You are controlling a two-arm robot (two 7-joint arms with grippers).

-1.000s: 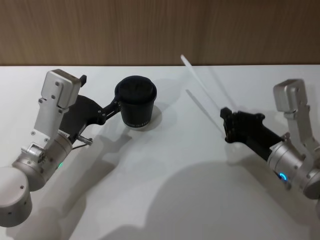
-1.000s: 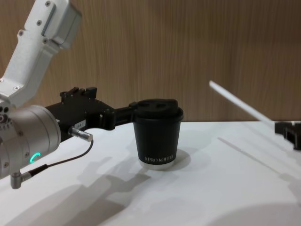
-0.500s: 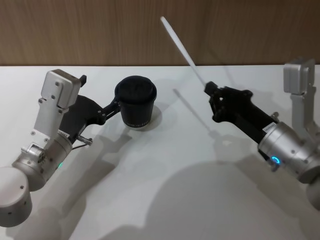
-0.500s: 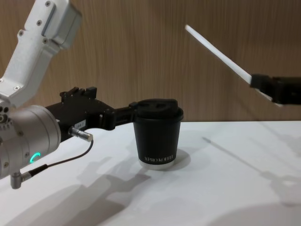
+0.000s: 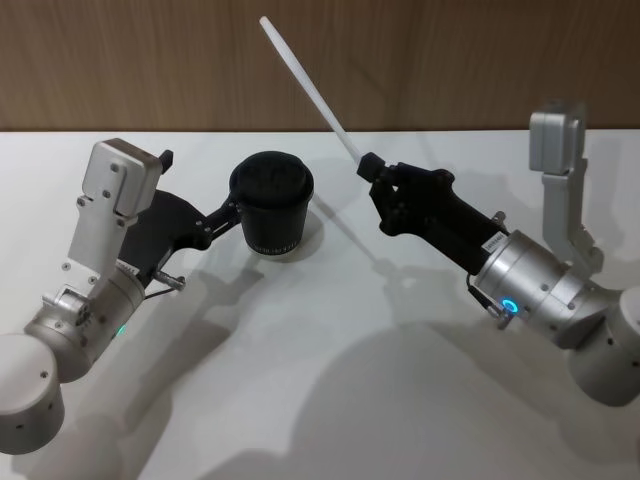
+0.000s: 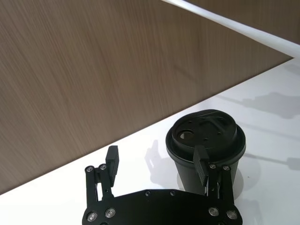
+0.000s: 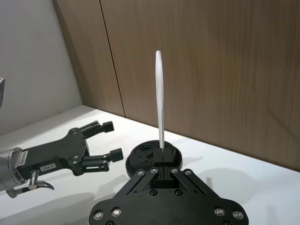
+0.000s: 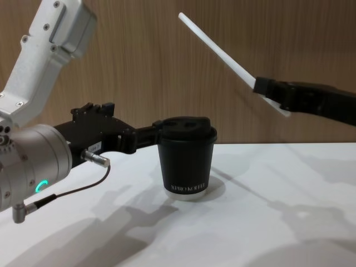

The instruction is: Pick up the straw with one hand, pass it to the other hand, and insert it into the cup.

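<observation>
Jaws of the right gripper [image 5: 368, 168] pinch the straw [image 5: 305, 82] near one end; left gripper [image 5: 200, 184] jaws spread beside the cup [image 5: 272, 218].

Looks like a robotics lab test bench, not a home or kitchen. Bare matte white tabletop [image 5: 330, 390], brown wood-grain panel wall [image 5: 470, 60] straight behind it, plain light grey wall section [image 7: 33, 56] to one side. Silver-and-black left robot arm [image 5: 95, 270] and silver-and-black right robot arm [image 5: 545, 295] reach over the table. Two staged props: small black lidded paper coffee cup [image 5: 272, 218] and white straw. No household clutter.
</observation>
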